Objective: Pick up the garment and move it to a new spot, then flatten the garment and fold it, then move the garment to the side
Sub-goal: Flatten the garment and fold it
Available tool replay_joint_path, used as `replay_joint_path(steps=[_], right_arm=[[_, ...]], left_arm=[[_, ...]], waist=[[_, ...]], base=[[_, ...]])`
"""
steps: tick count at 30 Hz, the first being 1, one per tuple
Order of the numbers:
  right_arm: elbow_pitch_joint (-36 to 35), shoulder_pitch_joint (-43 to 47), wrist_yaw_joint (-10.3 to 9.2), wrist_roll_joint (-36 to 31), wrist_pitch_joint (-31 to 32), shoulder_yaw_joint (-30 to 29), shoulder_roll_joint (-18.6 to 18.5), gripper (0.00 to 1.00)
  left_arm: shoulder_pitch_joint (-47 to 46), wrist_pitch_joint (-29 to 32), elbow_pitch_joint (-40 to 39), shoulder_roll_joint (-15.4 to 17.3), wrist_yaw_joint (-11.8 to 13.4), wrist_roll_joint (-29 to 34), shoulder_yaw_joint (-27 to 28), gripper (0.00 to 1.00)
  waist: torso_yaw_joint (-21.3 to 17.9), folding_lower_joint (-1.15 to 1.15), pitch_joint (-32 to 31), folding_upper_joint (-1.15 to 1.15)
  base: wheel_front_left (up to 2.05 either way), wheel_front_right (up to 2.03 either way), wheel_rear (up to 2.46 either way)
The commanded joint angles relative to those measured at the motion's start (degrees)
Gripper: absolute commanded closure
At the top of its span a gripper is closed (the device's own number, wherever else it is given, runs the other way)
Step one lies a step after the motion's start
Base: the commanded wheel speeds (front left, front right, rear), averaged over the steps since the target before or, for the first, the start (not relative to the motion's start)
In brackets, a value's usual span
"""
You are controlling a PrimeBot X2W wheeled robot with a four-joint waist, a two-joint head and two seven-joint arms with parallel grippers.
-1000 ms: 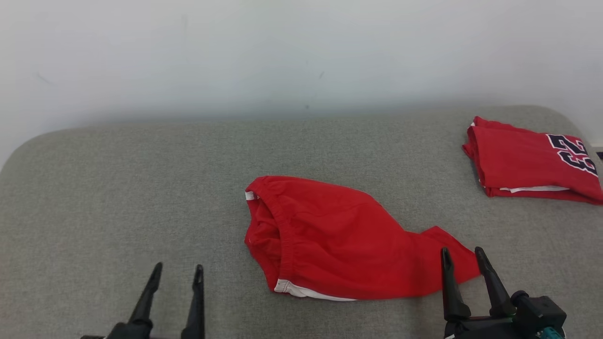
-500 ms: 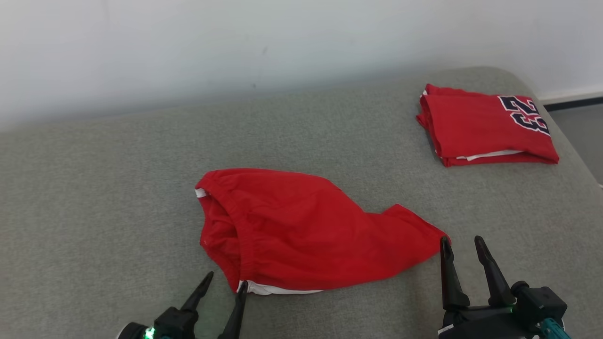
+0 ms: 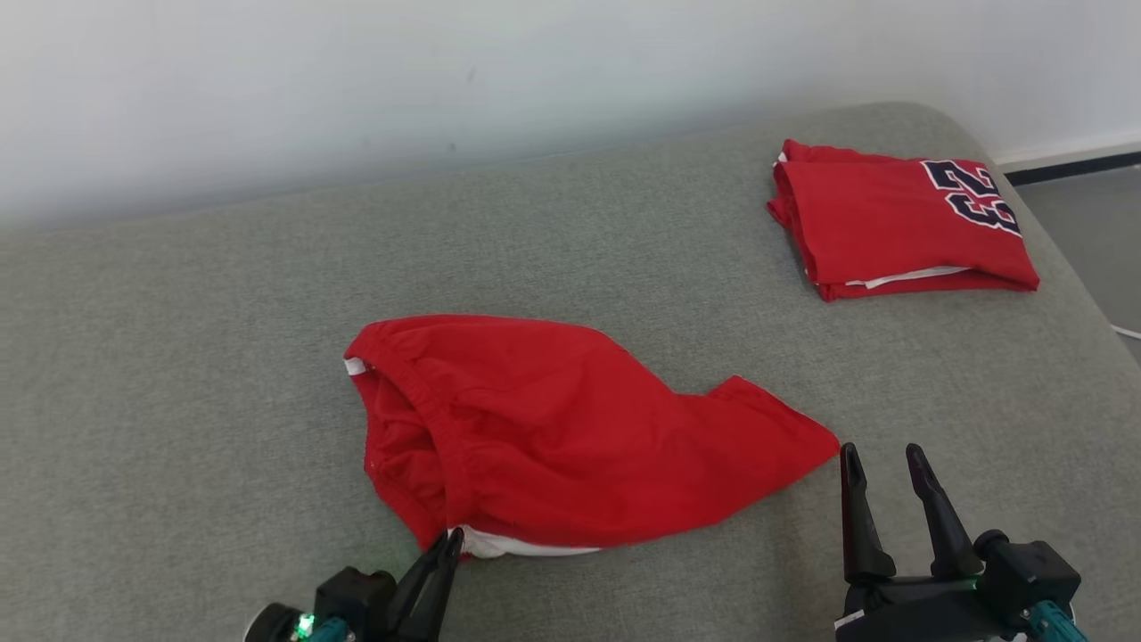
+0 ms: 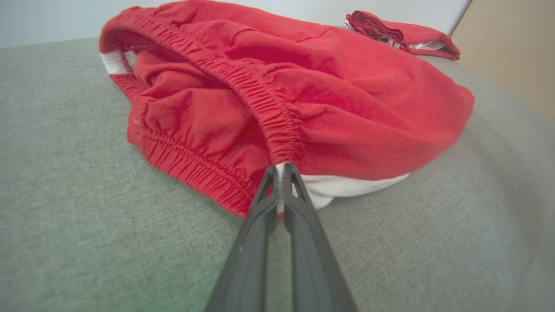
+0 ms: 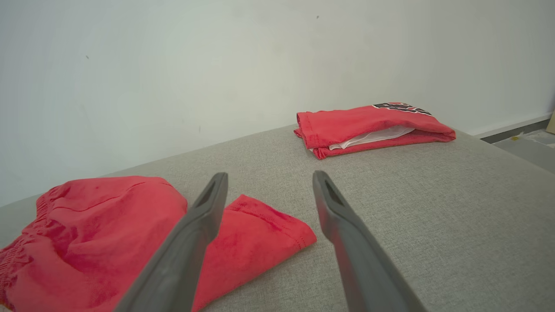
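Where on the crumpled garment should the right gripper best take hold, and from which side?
Probably the pointed hem corner of the garment, approached low from the robot's side. It lies flat and free, jutting toward the open right gripper, opposite the waistband end that the left gripper pinches.

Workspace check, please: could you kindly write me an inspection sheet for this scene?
Surface: grey padded surface, clothes lying on it.
Job's things: red garment, rumpled and unfolded, near the front.
Clutter: folded red garment with a dark number, far right.
Claws: left claw shut on the red garment's white-trimmed waistband corner; right claw open beside its right tip, contact unclear.
Cables: thin pale strand on the floor, perhaps a cable.
Surroundings: pale wall, dark skirting.
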Motion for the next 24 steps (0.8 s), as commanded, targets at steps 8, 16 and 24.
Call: replay_joint_path(steps=[8, 16, 24], right_arm=[[0.31, 1.76, -0.16, -0.19, -0.24, -0.67, -0.25, 0.0], [0.87, 2.17, -0.16, -0.16, -0.25, -0.36, -0.5, 0.0], [1.4, 2.73, -0.16, 0.22, -0.24, -0.58, -1.19, 0.0]], left_arm=[[4.63, -0.16, -7.04, 1.17, 0.12, 0.94, 3.63, 1.0], [11.58, -0.16, -10.78, 2.59, 0.13, 1.39, 7.03, 1.0], [13.65, -0.16, -12.39, 0.2, 0.12, 2.73, 10.55, 0.0]], waist=[[6.1, 0.0, -2.74, 0.0], [9.14, 0.0, -3.92, 0.0], [10.3, 0.0, -4.58, 0.0]], base=[[0.0, 0.0, 0.0], [0.0, 0.0, 0.0], [0.0, 0.0, 0.0]])
